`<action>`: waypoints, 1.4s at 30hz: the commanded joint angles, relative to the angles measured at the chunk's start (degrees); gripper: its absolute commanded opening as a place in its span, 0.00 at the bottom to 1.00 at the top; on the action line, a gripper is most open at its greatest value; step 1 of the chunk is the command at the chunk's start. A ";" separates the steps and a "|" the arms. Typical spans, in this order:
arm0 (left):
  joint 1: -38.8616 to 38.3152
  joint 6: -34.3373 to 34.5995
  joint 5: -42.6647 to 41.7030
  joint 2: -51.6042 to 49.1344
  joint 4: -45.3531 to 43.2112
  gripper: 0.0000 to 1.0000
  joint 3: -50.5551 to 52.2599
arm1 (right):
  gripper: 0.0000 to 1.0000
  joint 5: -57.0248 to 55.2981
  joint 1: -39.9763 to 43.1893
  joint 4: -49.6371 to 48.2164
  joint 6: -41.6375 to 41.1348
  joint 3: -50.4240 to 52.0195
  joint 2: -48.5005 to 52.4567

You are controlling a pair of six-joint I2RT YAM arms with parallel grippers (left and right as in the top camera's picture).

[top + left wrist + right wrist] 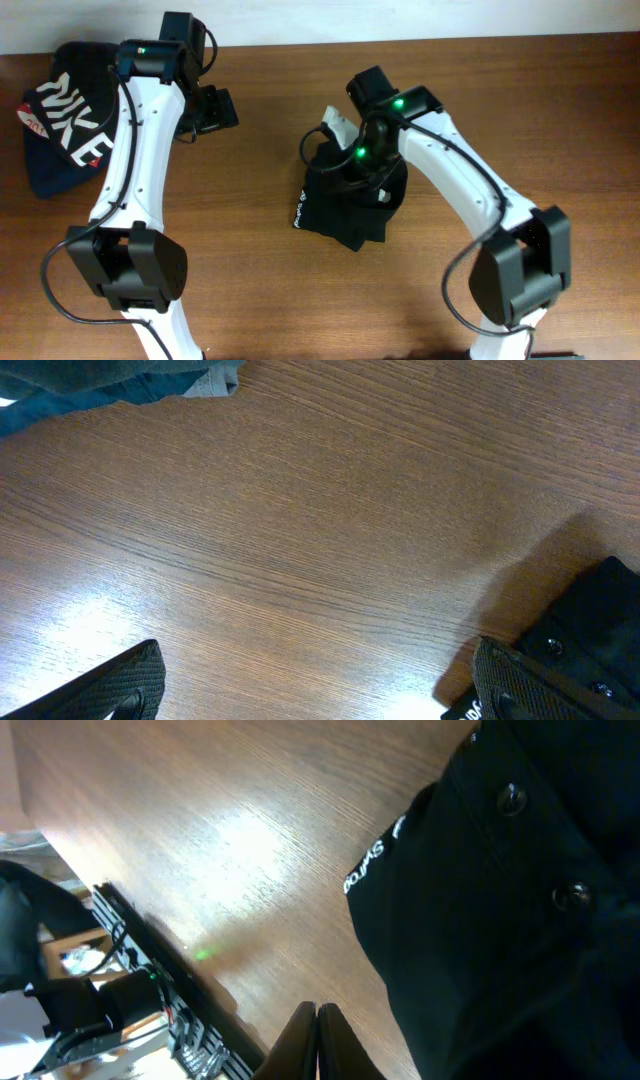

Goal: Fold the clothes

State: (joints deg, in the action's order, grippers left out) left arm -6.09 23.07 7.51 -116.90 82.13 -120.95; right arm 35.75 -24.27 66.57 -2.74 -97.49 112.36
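Near the middle of the tabletop (260,290), a little to the right, lie the clothes (345,215), with the wrist of the right arm (455,185) above their far part. The right end effector (317,1017) is over the clothes. The left end effector (217,108) hangs over bare tabletop, behind and to the left of the clothes and apart from them. A garment with NIKE lettering (62,135) lies at the far left corner, partly under the left arm (135,160) and well apart from the clothes. Both arm bases stand at the near edge.
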 commanded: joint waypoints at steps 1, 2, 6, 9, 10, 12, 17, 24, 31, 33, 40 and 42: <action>-0.04 0.87 0.90 -0.42 0.22 0.98 0.22 | 0.09 2.43 1.27 -0.48 1.25 0.57 3.45; -0.04 0.87 0.90 -0.42 0.26 0.98 0.22 | 0.09 1.11 1.51 -0.33 0.55 0.57 4.61; -0.04 0.85 0.92 -0.42 0.92 0.99 0.22 | 0.09 -7.63 2.69 0.81 -4.26 0.59 7.17; -0.04 0.66 0.92 -0.42 1.09 0.99 0.22 | 0.09 -8.61 3.85 1.11 -4.15 0.59 7.72; -0.04 0.66 0.94 -0.42 1.07 0.99 0.22 | 0.09 -8.61 4.22 1.14 -3.96 0.59 7.74; -0.04 0.66 0.92 -0.42 1.11 0.99 0.22 | 0.10 -8.61 5.03 1.53 -0.85 0.59 7.78; -0.04 0.66 0.92 -0.42 1.09 0.99 0.22 | 0.11 -8.90 5.86 1.49 2.56 2.32 8.02; -0.04 0.66 0.94 -0.42 1.33 0.99 0.22 | 0.11 -9.51 8.59 -4.24 2.32 13.51 8.02; -0.04 0.68 0.92 -0.42 1.27 0.99 0.22 | 0.08 -9.20 13.16 -2.82 1.77 13.14 6.49; -0.04 0.66 0.92 -0.42 1.27 0.99 0.22 | 0.07 -8.59 14.01 -0.66 1.68 10.45 5.27; -0.04 0.68 0.92 -0.42 1.27 0.99 0.22 | 0.11 5.35 14.58 10.21 9.99 -2.62 2.29; -0.04 0.66 0.92 -0.42 1.27 0.99 0.22 | 0.12 13.16 14.58 12.41 15.13 -2.78 2.34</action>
State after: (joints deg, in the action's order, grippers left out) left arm -6.11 23.27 7.55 -116.90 83.37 -120.95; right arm 36.16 -9.52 76.64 3.90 -98.89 116.40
